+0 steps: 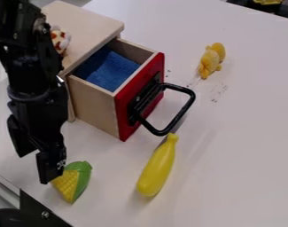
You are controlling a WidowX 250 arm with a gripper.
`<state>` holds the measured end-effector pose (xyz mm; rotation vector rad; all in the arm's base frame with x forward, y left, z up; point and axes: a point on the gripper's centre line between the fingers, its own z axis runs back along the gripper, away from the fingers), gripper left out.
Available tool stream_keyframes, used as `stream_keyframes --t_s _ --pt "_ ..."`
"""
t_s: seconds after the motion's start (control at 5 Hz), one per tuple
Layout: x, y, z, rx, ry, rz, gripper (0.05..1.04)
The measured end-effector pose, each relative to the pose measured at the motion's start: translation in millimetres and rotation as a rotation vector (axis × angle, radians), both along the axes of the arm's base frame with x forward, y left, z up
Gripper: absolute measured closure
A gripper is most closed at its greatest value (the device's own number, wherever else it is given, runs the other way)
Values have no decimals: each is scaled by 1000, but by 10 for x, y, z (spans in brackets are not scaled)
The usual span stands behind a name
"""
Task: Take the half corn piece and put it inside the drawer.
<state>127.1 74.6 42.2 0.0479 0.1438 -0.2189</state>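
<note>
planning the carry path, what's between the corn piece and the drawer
In the camera view, the stretch between the corn piece and the open drawer is bare white tabletop.

Seemingly a robotics lab, from the black robot arm [36, 80] above a white tabletop [229, 146] with toy corn [72, 182]

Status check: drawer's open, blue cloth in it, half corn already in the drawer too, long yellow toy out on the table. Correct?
Half corn is wrong: camera view has it on the table, outside the drawer. Rest holds: drawer open, blue cloth inside, long yellow toy on the table.
</note>
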Motion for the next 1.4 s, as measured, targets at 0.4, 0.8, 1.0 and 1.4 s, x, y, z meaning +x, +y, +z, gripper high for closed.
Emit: stream_keyframes --t_s 0.4,0.8,1.0,1.4 --pt "35 -137 -133 -26 47 -23 83" --pt "181 -98 -279 -43 157 72 83" --pt "167 -98 -304 -39 208 74 83" --pt "182 -117 -265 -34 196 28 394"
